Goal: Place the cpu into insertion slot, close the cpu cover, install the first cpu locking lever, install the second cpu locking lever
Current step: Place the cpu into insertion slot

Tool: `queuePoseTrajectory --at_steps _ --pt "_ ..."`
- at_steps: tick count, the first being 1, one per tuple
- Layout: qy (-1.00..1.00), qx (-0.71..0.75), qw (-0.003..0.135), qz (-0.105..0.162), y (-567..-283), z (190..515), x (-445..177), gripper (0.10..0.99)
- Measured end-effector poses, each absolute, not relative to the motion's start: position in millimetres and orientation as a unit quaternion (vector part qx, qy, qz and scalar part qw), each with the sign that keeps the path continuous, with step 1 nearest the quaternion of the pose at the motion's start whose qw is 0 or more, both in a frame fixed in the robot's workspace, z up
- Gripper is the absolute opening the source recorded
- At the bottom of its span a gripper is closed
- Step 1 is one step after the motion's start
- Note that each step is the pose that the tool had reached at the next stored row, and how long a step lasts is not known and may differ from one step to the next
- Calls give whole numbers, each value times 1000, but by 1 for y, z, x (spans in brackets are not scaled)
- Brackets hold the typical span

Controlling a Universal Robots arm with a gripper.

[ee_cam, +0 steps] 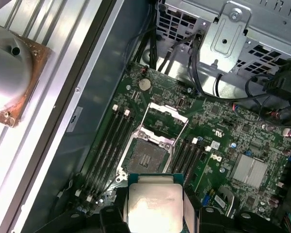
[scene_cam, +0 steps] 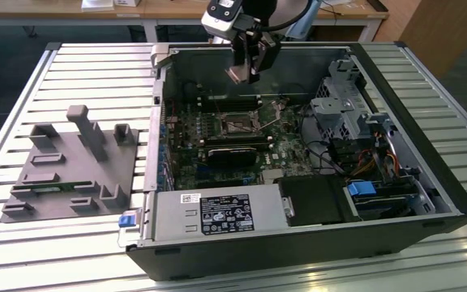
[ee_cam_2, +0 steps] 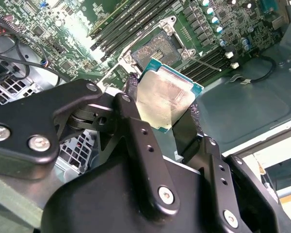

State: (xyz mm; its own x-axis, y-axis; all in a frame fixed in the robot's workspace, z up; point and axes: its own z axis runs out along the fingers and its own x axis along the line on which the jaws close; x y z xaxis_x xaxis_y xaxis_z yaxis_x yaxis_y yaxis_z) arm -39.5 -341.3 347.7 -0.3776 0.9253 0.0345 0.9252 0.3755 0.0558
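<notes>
Claw [ee_cam_2: 162,97] with cpu [ee_cam_2: 166,93] above insertion slot [ee_cam: 146,157]

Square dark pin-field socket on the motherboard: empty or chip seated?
Empty. In both wrist views the square dark socket shows bare pins; the pale silvery square chip sits clamped in the black gripper above it.

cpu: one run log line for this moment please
gripper: shut on cpu | cpu: held clear of insertion slot, not seated | cpu cover: open | insertion slot: empty
</notes>
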Motion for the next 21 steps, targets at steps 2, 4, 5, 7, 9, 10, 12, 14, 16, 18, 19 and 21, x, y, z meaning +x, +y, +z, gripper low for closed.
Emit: queuePoseTrajectory --at_steps 2,4,5,7,9,10,12,14,16,18,19,21 --pt "829 558 1 33 -341 347 -40 541" --pt "829 558 1 33 -341 346 -40 541" --pt "829 558 1 33 -341 345 -40 541" --pt "829 558 1 33 -341 344 -40 541" --pt "829 558 1 32 -341 343 -40 541" --pt "829 558 1 32 -341 343 -40 541" --pt "829 558 1 32 -341 342 -40 541" --pt "829 558 1 32 -341 341 -40 541" --pt "829 558 1 32 -341 340 -40 541" --pt "829 558 1 32 -341 340 -40 541" --pt "829 558 1 32 -341 340 -40 541" --pt "829 558 1 32 -341 339 -40 541"
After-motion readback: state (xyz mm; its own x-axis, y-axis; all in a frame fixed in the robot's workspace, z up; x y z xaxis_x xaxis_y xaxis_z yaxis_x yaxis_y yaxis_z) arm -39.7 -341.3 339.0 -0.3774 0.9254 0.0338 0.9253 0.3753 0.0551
